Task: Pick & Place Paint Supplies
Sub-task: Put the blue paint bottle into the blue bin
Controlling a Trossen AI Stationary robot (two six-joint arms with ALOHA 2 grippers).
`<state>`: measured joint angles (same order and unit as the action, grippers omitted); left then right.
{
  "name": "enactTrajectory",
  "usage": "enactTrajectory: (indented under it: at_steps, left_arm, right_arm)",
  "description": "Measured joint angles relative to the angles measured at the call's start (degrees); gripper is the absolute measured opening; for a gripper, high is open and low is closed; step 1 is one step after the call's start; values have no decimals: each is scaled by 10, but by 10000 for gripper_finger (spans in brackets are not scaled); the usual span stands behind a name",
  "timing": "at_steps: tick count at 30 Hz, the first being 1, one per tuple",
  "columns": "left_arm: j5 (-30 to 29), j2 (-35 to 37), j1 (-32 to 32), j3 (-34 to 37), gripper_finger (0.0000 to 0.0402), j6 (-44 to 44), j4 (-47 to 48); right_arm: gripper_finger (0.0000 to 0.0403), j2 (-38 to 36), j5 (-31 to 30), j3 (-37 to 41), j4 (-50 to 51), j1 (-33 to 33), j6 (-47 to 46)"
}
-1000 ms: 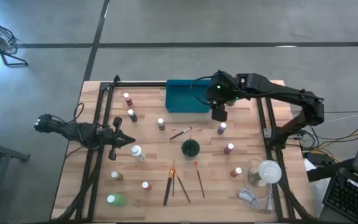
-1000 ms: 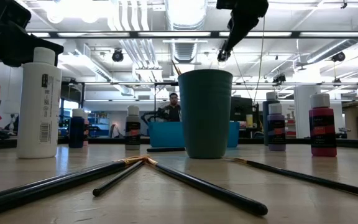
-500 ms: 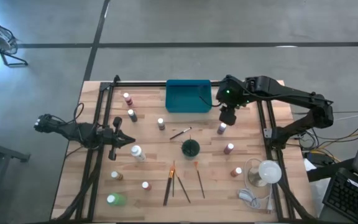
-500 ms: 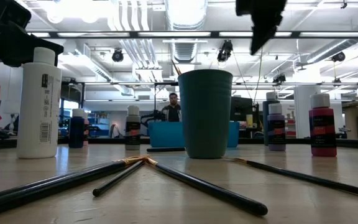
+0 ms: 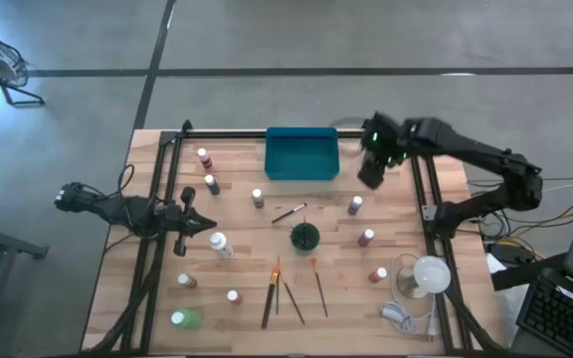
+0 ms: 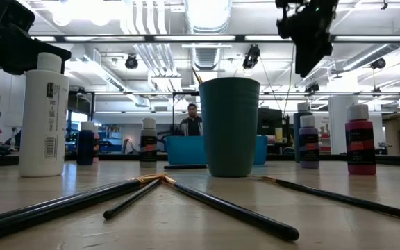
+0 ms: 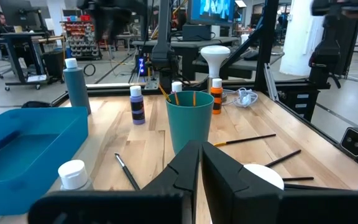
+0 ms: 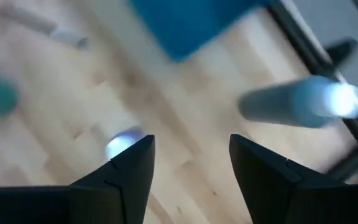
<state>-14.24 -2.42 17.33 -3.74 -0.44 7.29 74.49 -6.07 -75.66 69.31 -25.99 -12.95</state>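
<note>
Hovering above the counter (image 5: 237, 199) beside the blue tray (image 5: 301, 154), the right hand (image 5: 373, 169) hangs in the air with its fingers (image 8: 132, 168) set apart and nothing between them; it sits off the tray's right edge, near the purple bottle (image 5: 355, 205) and a taller grey bottle (image 8: 291, 102) that shows blurred in its own wrist view. That placement suggests it is lining up for one of those two, though which one cannot be told yet. The left hand (image 5: 189, 221) waits low over the left part of the counter, its fingers pressed together and empty, just beside the large white bottle (image 5: 220, 244), probably parked out of the way. The supplies are spread out with room around each, which leaves a hand space to come down on them: small capped bottles along the left side (image 5: 208, 183) and the right side (image 5: 367, 237), a green one (image 5: 185, 319) at the near left corner. Several brushes (image 5: 285, 288) lie flat in front of the dark green cup (image 5: 304, 237), crossing at their tips, and one more brush (image 5: 288, 213) lies between cup and tray. The tray looks empty.
</note>
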Motion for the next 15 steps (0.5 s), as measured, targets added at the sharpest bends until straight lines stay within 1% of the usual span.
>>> enactTrajectory:
  at_steps: [3, 8, 11, 15]
  left_arm:
    - [0, 0, 0, 0, 26, 0, 0]
    - [0, 0, 0, 0, 26, 0, 0]
    - [0, 0, 0, 0, 26, 0, 0]
    - [0, 0, 0, 0, 26, 0, 0]
  right_arm:
    - [214, 15, 41, -22, 13, -78, 7]
    - [208, 52, 86, -48, 60, -175, 19]
    - [198, 73, 92, -56, 72, -210, 34]
    - [192, 98, 86, -76, 72, -229, 55]
